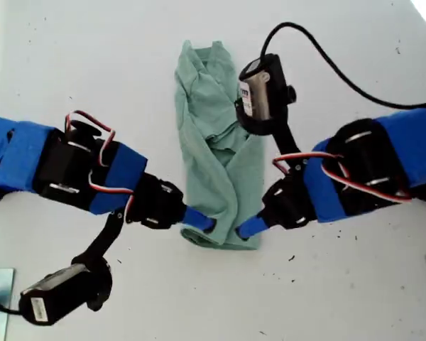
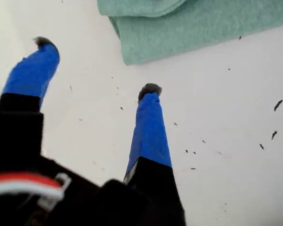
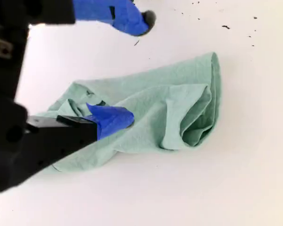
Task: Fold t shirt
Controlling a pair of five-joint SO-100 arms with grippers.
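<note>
Robotics lab or hobby test bench, seen from overhead. Plain white tabletop point(image 1: 92, 57) flecked with small dark specks, bare of household furnishings. Two small robot arms wrapped in blue tape, with exposed red and white servo wires point(image 1: 92, 124). Black cable point(image 1: 326, 57) trailing across the surface to a camera module point(image 1: 263, 92) mounted on one arm. Nothing beyond the tabletop visible.

The exterior view looks straight down from overhead on the white tabletop point(image 1: 71, 57). Both wrist views ride close above it, looking along their blue-taped fingers. All three share the crumpled pale sage-green cloth T-shirt point(image 1: 216, 142) point(image 2: 198, 28) point(image 3: 170, 108).
</note>
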